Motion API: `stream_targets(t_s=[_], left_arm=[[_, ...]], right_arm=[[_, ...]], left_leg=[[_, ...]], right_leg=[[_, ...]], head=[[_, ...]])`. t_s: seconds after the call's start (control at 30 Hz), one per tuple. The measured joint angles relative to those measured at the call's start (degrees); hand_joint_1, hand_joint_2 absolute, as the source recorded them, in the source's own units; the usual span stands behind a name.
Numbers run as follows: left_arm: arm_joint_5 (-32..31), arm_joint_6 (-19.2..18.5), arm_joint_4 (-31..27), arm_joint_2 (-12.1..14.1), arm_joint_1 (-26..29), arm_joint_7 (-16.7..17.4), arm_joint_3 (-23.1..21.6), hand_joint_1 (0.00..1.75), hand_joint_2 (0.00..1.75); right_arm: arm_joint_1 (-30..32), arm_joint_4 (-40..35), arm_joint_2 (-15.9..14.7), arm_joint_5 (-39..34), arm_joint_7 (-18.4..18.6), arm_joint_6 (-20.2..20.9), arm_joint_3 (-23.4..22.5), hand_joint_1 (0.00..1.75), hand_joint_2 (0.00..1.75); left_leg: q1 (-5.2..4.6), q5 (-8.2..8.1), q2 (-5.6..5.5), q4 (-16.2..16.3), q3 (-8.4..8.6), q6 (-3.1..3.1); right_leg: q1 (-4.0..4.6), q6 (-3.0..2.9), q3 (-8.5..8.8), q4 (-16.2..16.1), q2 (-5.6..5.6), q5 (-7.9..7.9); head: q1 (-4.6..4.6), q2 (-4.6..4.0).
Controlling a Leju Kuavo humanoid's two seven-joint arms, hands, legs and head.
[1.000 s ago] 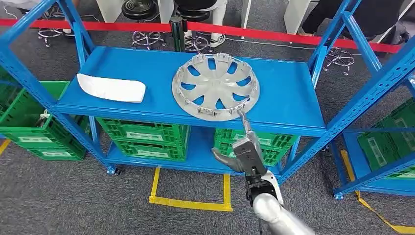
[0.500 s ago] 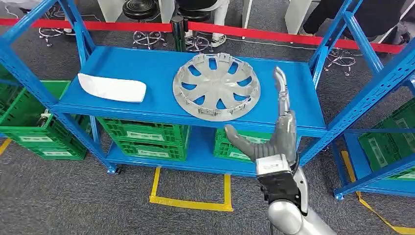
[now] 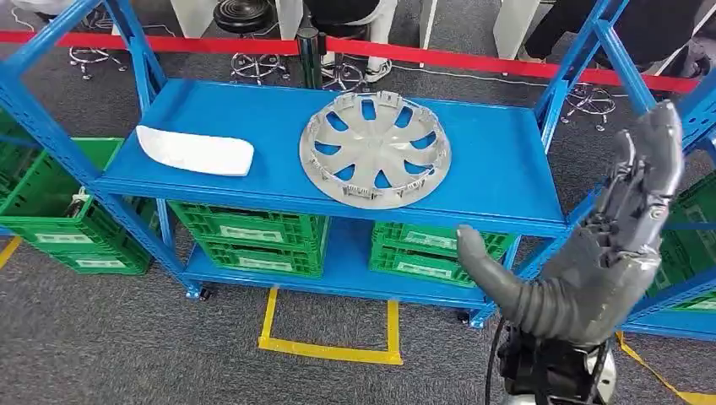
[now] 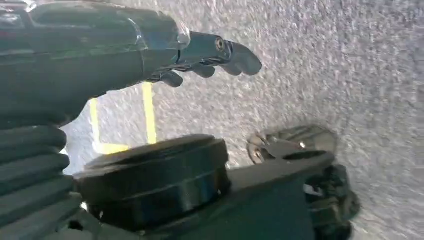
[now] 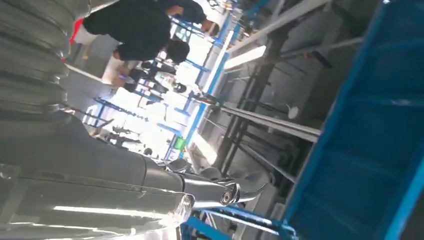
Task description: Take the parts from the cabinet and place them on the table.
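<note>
The right hand [image 3: 604, 253], fingers spread and empty, is raised at four o'clock from the silver wheel cover [image 3: 375, 149] lying flat on the blue shelf [image 3: 498, 160], and it has been moving away from the cover, off to the right.

The white labels on the green crates [image 3: 245, 232] are unreadable.

Right robot hand [image 3: 604, 253] has risen, swung rightward, nearer the camera; fingers spread.
</note>
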Motion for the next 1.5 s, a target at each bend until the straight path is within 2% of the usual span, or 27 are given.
stream_targets(t_s=[0.2,0.3,0.33,0.4,0.43,0.47,0.5,0.53,0.6,0.67,0.73,0.83,0.87,0.93,0.97,1.0,1.03,1.1,1.13,1.17,1.2,1.23,1.33,1.37,1.43,1.47,1.5], left_arm=[[2.6,-1.64,0.63,0.24,0.03,-0.46,1.22,0.0,0.0],[2.68,-1.64,0.83,0.33,0.02,-0.48,1.92,0.0,0.0],[2.68,-1.64,0.87,0.33,-0.01,-0.48,2.1,0.0,0.0],[2.71,-1.66,0.9,0.24,-0.02,-0.48,2.23,0.0,0.0],[2.73,-1.66,0.94,0.24,0.0,-0.48,2.25,0.0,0.0],[2.73,-1.66,0.98,0.24,0.02,-0.48,2.25,0.0,0.0],[2.73,-1.66,1.05,0.24,0.03,-0.48,2.25,0.0,0.0],[2.73,-1.66,1.11,0.24,0.02,-0.48,2.25,0.0,0.0],[2.82,-1.66,1.14,0.17,0.01,-0.48,2.25,0.0,0.0],[3.12,-1.68,1.16,0.11,-0.07,-0.59,2.27,0.0,0.0],[3.86,-1.81,1.18,0.11,0.04,-0.72,2.29,0.0,0.0],[4.87,-2.16,1.2,0.09,-0.03,-1.05,2.69,0.0,0.0],[4.96,-2.31,1.2,0.11,-0.07,-1.11,2.75,0.0,0.0],[5.07,-2.34,1.2,0.11,0.02,-1.09,2.93,0.0,0.0],[5.04,-2.34,1.22,0.11,0.13,-1.03,3.12,0.0,0.0],[5.0,-2.34,1.27,0.11,0.17,-0.96,3.15,0.0,0.0],[4.85,-2.34,1.33,0.11,0.16,-0.81,3.15,0.0,0.0],[4.67,-2.34,1.42,0.15,0.16,-0.63,3.17,0.0,0.0],[4.65,-2.36,1.44,0.15,0.18,-0.61,3.17,0.0,0.0],[4.63,-2.42,1.44,0.06,0.14,-0.57,3.19,0.0,0.0],[4.54,-2.45,1.46,0.09,0.05,-0.59,3.21,0.0,0.0],[4.5,-2.47,1.46,0.04,0.06,-0.54,3.21,0.0,0.0],[4.41,-2.47,1.53,-0.02,0.15,-0.5,3.23,0.0,0.0],[4.34,-2.47,1.53,-0.02,0.06,-0.5,3.23,0.0,0.0],[4.35,-2.47,1.57,-0.04,0.0,-0.5,3.23,0.0,0.0],[4.35,-2.47,1.62,-0.04,0.04,-0.48,3.23,0.0,0.0],[4.35,-2.47,1.64,-0.04,0.08,-0.46,3.23,0.0,0.0]], right_arm=[[2.0,-2.47,0.04,-1.83,-1.97,-0.02,-0.76,0.0,1.75],[2.59,-3.56,0.11,-1.88,-2.12,-0.02,-1.33,0.0,1.75],[2.6,-3.76,0.13,-1.86,-2.21,-0.02,-1.38,0.0,1.75],[3.03,-4.02,0.15,-1.88,-2.29,-0.02,-1.53,0.0,1.75],[3.34,-4.02,0.15,-1.9,-2.29,-0.02,-1.64,0.0,1.75],[3.52,-4.02,0.15,-1.88,-2.29,-0.02,-1.64,0.0,1.75],[3.56,-4.02,0.15,-1.88,-2.29,-0.02,-1.64,0.0,1.75],[3.57,-4.02,0.15,-1.9,-2.29,-0.02,-1.66,0.0,1.75],[3.64,-4.15,0.15,-2.49,-2.29,-0.02,-1.66,0.0,1.75],[3.68,-4.22,0.15,-3.17,-2.25,-0.02,-1.66,0.0,1.75],[3.92,-4.37,0.13,-3.82,-1.85,-0.02,-1.73,0.0,1.75],[3.99,-4.37,0.13,-4.41,-1.53,0.0,-1.73,0.0,1.75],[4.0,-4.37,0.11,-4.57,-1.33,0.0,-1.73,0.0,1.75],[4.38,-4.32,0.11,-4.92,-1.13,0.0,-1.7,0.0,1.75],[4.52,-4.3,0.11,-4.98,-1.05,0.0,-1.7,0.0,1.75],[4.63,-4.3,0.11,-5.09,-0.79,0.0,-1.7,0.0,1.75],[4.72,-4.3,0.11,-5.29,-0.61,0.0,-1.7,0.0,1.75],[4.92,-4.3,0.07,-5.53,-0.52,0.0,-1.7,0.0,1.75],[5.0,-4.3,0.02,-5.59,-0.46,0.0,-1.7,0.0,1.75],[5.04,-4.28,-0.11,-5.64,-0.37,0.0,-1.75,0.0,1.75],[5.21,-4.28,-0.29,-5.7,-0.22,0.0,-1.77,0.0,1.75],[5.28,-4.26,-0.37,-5.96,-0.13,0.0,-1.77,0.0,1.75],[5.28,-4.3,-0.94,-6.1,0.24,-0.02,-2.03,0.0,1.75],[5.26,-4.3,-1.09,-6.1,0.46,-0.02,-2.27,0.0,1.75],[5.42,-4.17,-1.38,-6.12,0.81,0.0,-2.64,0.0,1.75],[5.46,-4.04,-1.49,-6.12,0.83,0.0,-2.67,0.0,1.75],[5.53,-3.89,-1.59,-6.12,0.86,0.0,-2.67,0.0,1.75]], left_leg=[[-0.52,-0.13,0.09,-0.01,-0.05,0.37],[-0.04,0.52,0.15,-1.13,0.46,1.28],[-0.01,0.58,0.15,-1.33,0.59,1.45],[-0.1,0.5,0.14,-1.33,0.68,1.62],[-0.19,0.46,0.03,-1.32,0.71,1.65],[-0.24,0.43,-0.1,-1.31,0.81,1.65],[-0.24,0.25,-0.3,-1.3,0.99,1.62],[-0.24,0.11,-0.54,-1.28,1.23,1.46],[-0.24,-0.3,-0.88,-1.28,1.93,1.02],[-0.45,-0.55,-1.06,-1.09,1.61,0.33],[-0.18,-0.45,-0.87,-1.5,1.42,-0.4],[-0.15,-1.8,0.07,-0.02,1.25,-1.43],[-0.1,-3.59,0.17,3.56,-0.65,-1.63],[-0.04,-7.13,0.15,13.01,-6.05,-1.98],[-0.02,-7.5,0.17,16.15,-8.27,-2.11],[0.01,-6.32,0.18,16.38,-9.1,-2.17],[0.04,-3.92,0.2,14.14,-8.61,-2.16],[0.33,2.56,0.46,4.76,-4.78,-2.16],[0.34,3.1,0.71,1.89,-3.35,-2.16],[0.11,2.48,0.82,0.92,-2.79,-1.86],[0.1,1.94,0.79,0.95,-2.83,-0.93],[-0.09,1.74,0.72,0.95,-2.91,-0.59],[0.17,1.49,0.5,0.55,-2.26,0.48],[0.16,1.24,0.51,0.55,-2.03,0.87],[-0.11,0.89,0.52,0.56,-1.73,1.4],[-0.28,0.73,0.51,0.56,-1.57,1.59],[-0.42,0.5,0.44,0.56,-1.29,1.68]], right_leg=[[-0.5,0.52,-0.01,-0.08,-0.02,0.15],[-0.64,1.06,0.0,0.15,0.26,-0.41],[-0.54,0.97,-0.94,2.3,0.71,-1.85],[-0.52,0.96,-5.49,11.68,1.24,-6.18],[-0.49,0.95,-7.72,15.87,1.34,-7.51],[-0.49,0.88,-9.2,18.2,1.36,-7.55],[-0.49,0.71,-9.24,17.58,1.36,-6.13],[-0.49,0.47,-8.24,14.57,1.36,-3.44],[-0.48,-0.17,-4.35,4.45,1.42,2.75],[-0.05,-0.83,-3.1,1.44,1.63,1.92],[0.24,-1.28,-3.42,1.61,1.63,1.63],[-0.15,-2.14,-2.54,0.56,1.56,1.84],[-0.14,-2.46,-2.45,0.55,1.48,1.68],[-0.01,-2.74,-2.3,0.57,1.4,1.47],[0.02,-2.82,-2.2,0.58,1.4,1.33],[0.02,-2.76,-1.95,0.59,1.45,1.09],[-0.03,-2.6,-1.57,0.6,1.52,0.84],[-0.18,-2.13,-0.35,0.67,1.61,0.0],[-0.19,-1.69,-0.05,0.7,1.6,-0.49],[0.19,-1.24,-0.23,1.1,1.73,-0.89],[0.23,-0.98,-0.22,0.98,1.73,-0.82],[0.18,-0.83,-0.13,0.79,1.66,-0.85],[-0.04,0.01,-0.03,1.91,1.61,-2.21],[0.04,0.13,-1.69,5.29,1.61,-3.8],[0.06,0.24,-7.28,15.32,1.61,-7.63],[0.07,0.14,-9.55,18.8,1.62,-8.28],[0.12,-0.1,-10.65,19.85,1.62,-7.57]], head=[[-0.18,0.02],[-0.13,0.0],[0.07,0.0],[0.77,0.0],[0.79,0.0],[0.9,0.0],[0.9,0.0],[0.96,0.02],[1.11,0.0],[0.98,0.0],[0.81,0.02],[0.35,0.0],[-0.35,0.02],[-0.83,0.0],[-1.05,0.02],[-1.31,0.0],[-1.51,0.02],[-1.73,0.0],[-1.88,0.0],[-2.43,0.0],[-2.32,0.0],[-1.72,0.0],[-1.36,0.0],[-1.03,0.0],[-0.18,0.0],[0.22,0.0],[0.41,0.02]])
